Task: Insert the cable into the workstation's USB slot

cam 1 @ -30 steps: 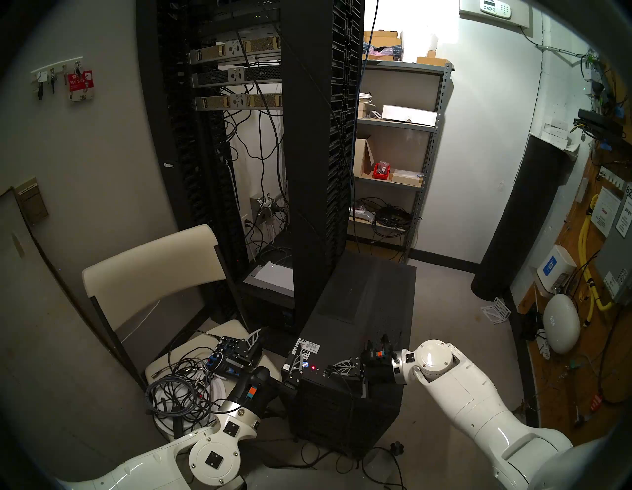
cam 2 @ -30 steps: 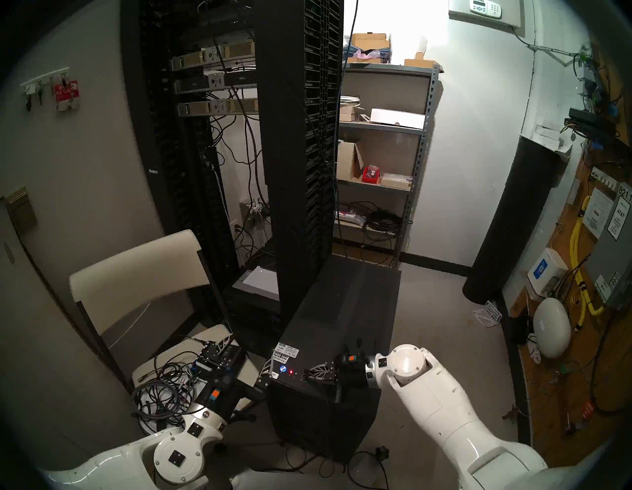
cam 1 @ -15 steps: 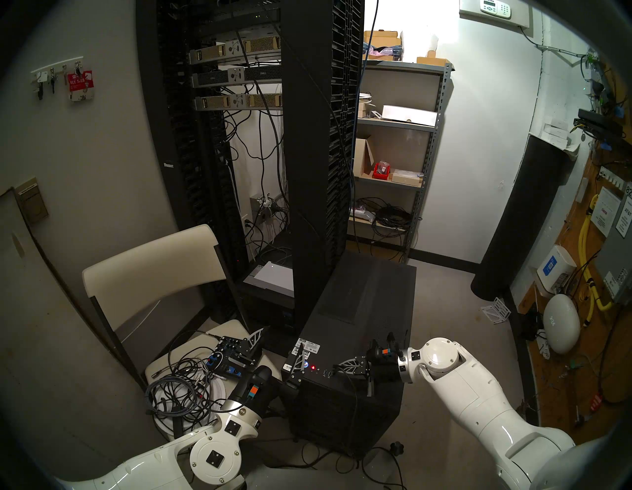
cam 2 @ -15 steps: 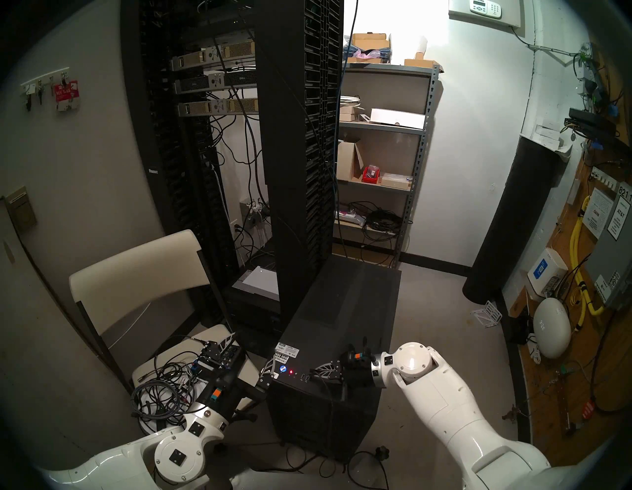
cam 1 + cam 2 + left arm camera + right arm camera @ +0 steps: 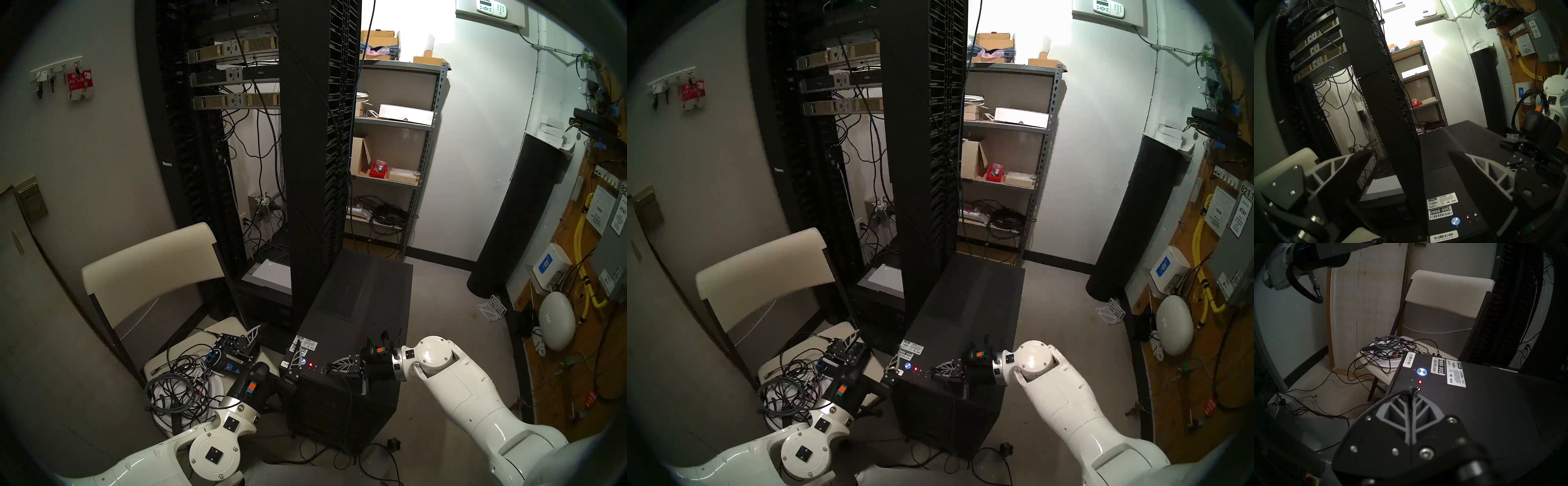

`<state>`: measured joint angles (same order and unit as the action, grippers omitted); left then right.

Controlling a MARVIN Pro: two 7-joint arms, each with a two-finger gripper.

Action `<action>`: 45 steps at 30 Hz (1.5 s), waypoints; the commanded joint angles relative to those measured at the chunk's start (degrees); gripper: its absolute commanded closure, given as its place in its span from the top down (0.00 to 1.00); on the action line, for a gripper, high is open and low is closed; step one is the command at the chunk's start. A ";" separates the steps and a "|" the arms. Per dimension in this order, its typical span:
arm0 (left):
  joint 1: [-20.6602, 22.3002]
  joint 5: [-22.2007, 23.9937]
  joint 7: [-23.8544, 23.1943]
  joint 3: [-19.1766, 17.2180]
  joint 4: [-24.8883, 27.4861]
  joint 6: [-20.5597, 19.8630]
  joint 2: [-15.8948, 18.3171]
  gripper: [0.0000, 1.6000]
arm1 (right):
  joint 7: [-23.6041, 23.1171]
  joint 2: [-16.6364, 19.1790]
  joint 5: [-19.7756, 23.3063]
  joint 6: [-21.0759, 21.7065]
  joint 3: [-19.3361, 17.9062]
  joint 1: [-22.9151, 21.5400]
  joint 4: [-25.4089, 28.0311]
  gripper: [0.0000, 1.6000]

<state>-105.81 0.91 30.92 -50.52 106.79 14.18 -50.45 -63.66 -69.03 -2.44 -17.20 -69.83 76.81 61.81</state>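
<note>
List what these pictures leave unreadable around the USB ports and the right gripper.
- USB ports, right wrist view: hidden behind the shut right gripper.
- Cable plug, head views: too small and dark to tell whether it is seated in the workstation.
- Left wrist view: the left gripper's right finger covers the ports.

My right gripper (image 5: 329, 365) is pinched tight, its 2 fingers (image 5: 1413, 405) pressed together and angled down low over the workstation (image 5: 356, 298) top, by its front edge. My left gripper (image 5: 276, 346) reaches level at the workstation's left front corner, jaws spread wide, 1 finger (image 5: 1480, 171) over the top.
</note>
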 commanded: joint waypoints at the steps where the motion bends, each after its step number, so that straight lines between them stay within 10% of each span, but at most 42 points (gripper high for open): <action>1: -0.09 0.00 -0.05 0.13 0.84 0.30 -0.03 1.00 | 0.15 -0.25 -0.13 -0.52 -0.13 -1.06 0.33 0.00; 45: 0.56 -0.05 -0.41 0.50 0.29 0.32 -0.28 1.00 | -0.58 -0.58 -1.18 -0.79 -0.48 -2.19 -1.85 0.00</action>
<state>-105.54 0.95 30.42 -50.09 106.42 14.19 -50.21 -64.20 -69.59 -3.88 -17.76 -69.95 75.52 59.95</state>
